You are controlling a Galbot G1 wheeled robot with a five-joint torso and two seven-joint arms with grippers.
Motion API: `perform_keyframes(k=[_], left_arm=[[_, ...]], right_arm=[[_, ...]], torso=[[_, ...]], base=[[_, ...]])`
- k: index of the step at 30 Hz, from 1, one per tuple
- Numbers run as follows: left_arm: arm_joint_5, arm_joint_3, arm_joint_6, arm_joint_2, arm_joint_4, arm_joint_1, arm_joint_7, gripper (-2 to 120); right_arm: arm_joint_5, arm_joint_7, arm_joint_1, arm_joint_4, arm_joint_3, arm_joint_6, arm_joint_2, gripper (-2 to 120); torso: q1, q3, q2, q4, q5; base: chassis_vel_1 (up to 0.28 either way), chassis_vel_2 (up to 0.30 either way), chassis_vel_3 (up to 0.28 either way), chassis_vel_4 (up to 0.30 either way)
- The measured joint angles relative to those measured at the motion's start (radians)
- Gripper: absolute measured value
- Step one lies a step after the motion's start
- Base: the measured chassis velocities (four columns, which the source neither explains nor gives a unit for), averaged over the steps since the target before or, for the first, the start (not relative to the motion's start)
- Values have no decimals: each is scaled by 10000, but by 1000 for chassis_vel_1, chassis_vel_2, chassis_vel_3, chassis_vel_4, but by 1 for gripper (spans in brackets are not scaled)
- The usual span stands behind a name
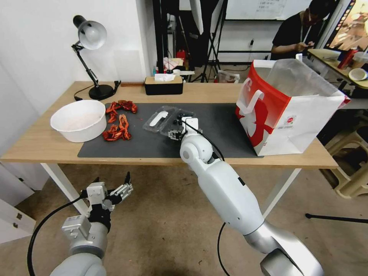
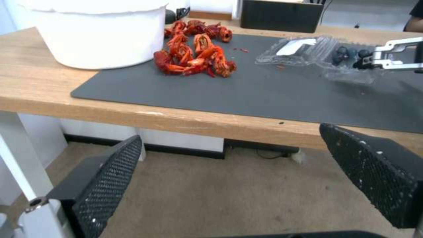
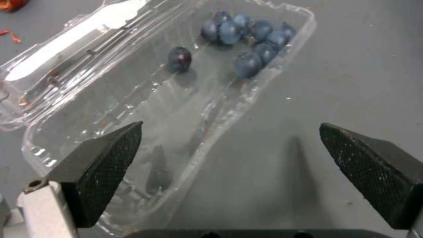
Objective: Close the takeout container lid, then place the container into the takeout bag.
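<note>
The takeout container lies open on the dark mat, its base holding several blueberries. Its clear lid is folded flat beside the base and carries a white spoon-shaped piece. My right gripper hovers open just above the near end of the base, one finger over the tray's rim and the other over bare mat. The red-and-white takeout bag stands open at the table's right end. My left gripper hangs open below the table's front edge, holding nothing.
A big white bowl sits at the table's left, with red crayfish pieces on the mat next to it. A desk lamp and a black tissue box stand along the back edge.
</note>
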State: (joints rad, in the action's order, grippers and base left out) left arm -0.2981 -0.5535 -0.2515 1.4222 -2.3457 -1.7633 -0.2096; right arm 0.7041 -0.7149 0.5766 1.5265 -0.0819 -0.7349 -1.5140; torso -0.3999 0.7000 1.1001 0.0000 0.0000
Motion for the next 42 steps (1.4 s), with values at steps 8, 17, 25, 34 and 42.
perform_keyframes(k=[8,17,25,34,42], left_arm=[[9,27,67,-24,40,24,-37,100],[29,50,110,-29,132,83,-94,100],[57,114,120,-13,192,116,-116,100],[48,145,187,1,308,110,-143,100],[5,188,193,7,347,105,-154,100]], right_arm=[[296,-290,40,188,102,2,221,100],[471,-352,93,434,213,4,629,100],[525,-204,110,510,477,5,931,100],[424,55,176,510,663,5,1174,100],[-269,884,304,557,824,21,1368,100]], torso=[[0,0,0,0,0],[-1,0,0,0,0],[0,0,0,0,1],[0,0,0,0,1],[0,0,-1,0,0]], base=[[0,0,0,0],[0,0,0,0],[0,0,0,0],[0,0,0,0],[0,0,0,0]])
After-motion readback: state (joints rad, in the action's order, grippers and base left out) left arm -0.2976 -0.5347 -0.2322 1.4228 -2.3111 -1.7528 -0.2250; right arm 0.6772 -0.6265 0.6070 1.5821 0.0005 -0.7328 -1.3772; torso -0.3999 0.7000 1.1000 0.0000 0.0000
